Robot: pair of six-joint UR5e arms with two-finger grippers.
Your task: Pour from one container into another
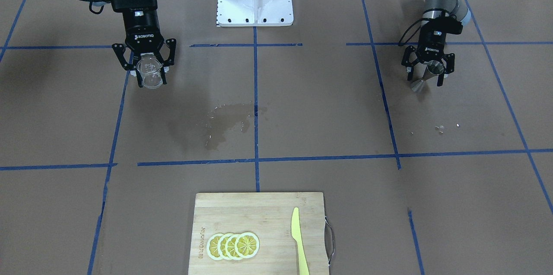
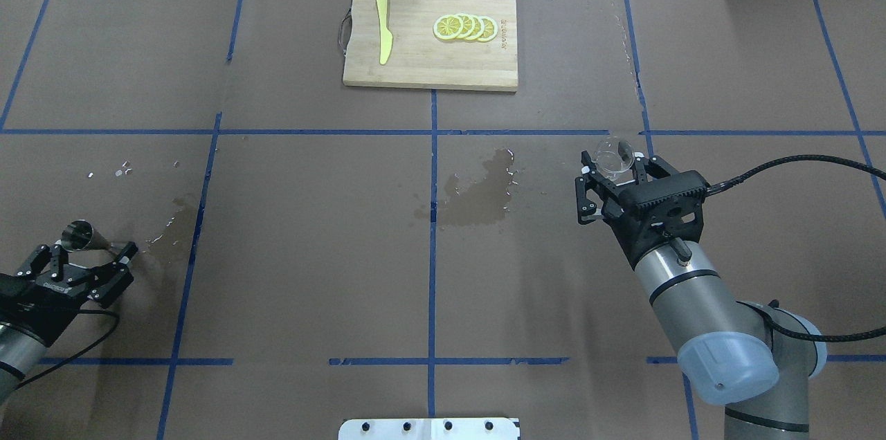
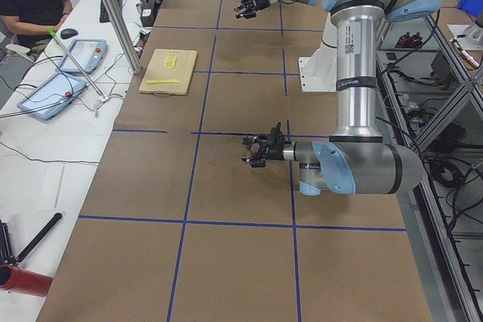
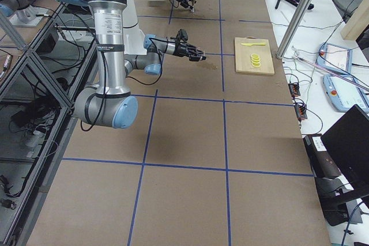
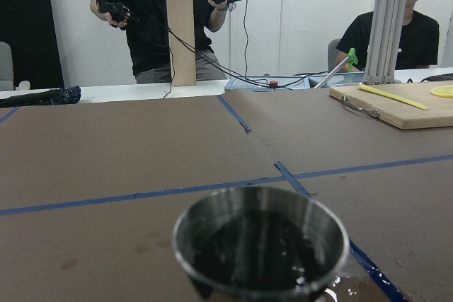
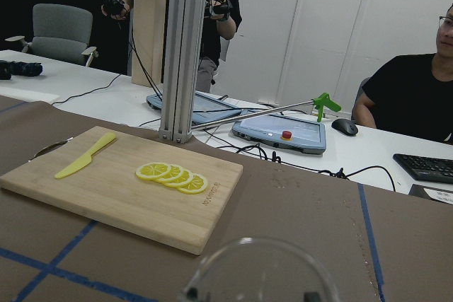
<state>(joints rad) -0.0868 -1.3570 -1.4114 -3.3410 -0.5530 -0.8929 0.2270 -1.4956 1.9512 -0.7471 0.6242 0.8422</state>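
Right pincer [image 1: 150, 68] is seen in front view closed on the clear glass cup [image 1: 149, 73], held above the counter [image 1: 302, 115] near a wet patch [image 1: 224, 123]; left pincer [image 1: 427, 68] is open round the steel jigger [image 1: 427, 75], well apart from the cup. Overhead: cup [image 2: 614, 155] is held fwd of the right pincer [image 2: 612, 173], jigger [image 2: 82, 235] is by the left pincer [image 2: 86, 257]; cutting board [image 2: 430, 35] w/ lemon slices [image 2: 464, 27] and yellow knife [image 2: 383, 35] is far off. Left wrist view: jigger mouth [image 5: 260, 245] is shown upward. Right wrist view: cup rim [image 6: 258, 270] is shown at bottom
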